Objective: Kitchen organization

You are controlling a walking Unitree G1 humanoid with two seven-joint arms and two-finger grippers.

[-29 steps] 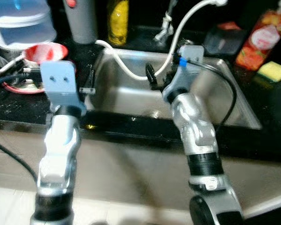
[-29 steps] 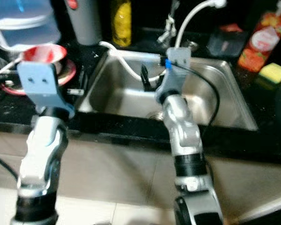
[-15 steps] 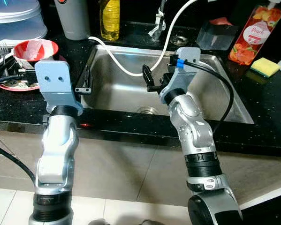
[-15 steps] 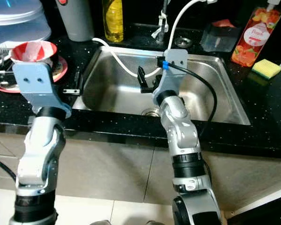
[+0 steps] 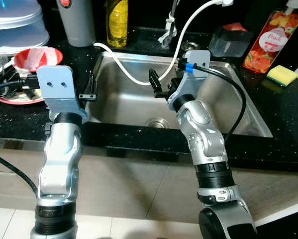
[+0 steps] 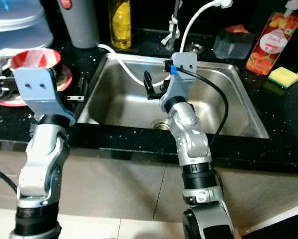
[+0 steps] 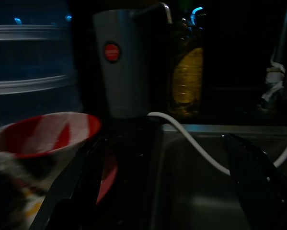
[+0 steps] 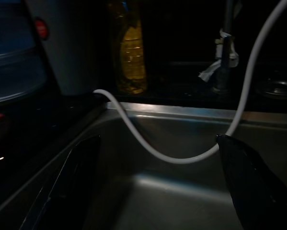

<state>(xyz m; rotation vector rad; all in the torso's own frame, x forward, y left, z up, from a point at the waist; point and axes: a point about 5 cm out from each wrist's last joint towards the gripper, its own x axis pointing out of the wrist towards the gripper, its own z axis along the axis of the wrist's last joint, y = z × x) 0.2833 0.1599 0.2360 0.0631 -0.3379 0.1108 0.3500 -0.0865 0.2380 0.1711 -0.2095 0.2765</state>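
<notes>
A steel sink (image 5: 123, 97) is set in a black speckled counter. A white hose (image 5: 134, 77) droops across the sink from its far left corner up to the tap. Over the sink's left rim my left gripper (image 5: 90, 87) stands open and holds nothing. A red and white bowl (image 7: 42, 132) and a grey tumbler (image 7: 121, 62) lie ahead of it. My right gripper (image 5: 161, 84) hangs open above the middle of the basin, close to the hose (image 8: 181, 158) and apart from it.
The red bowl (image 5: 37, 57) rests on a plate (image 5: 17, 97) with utensils, left of the sink. Behind stand a clear tub (image 5: 14, 25), a yellow bottle (image 5: 116, 22) and the tap (image 5: 167, 30). A dark box (image 5: 228, 42), a peach soap bottle (image 5: 268, 42) and a yellow sponge (image 5: 282, 74) sit right.
The whole picture has shifted and sharpened, so the camera moved. Both arms keep the same pose over the sink with fingers apart.
</notes>
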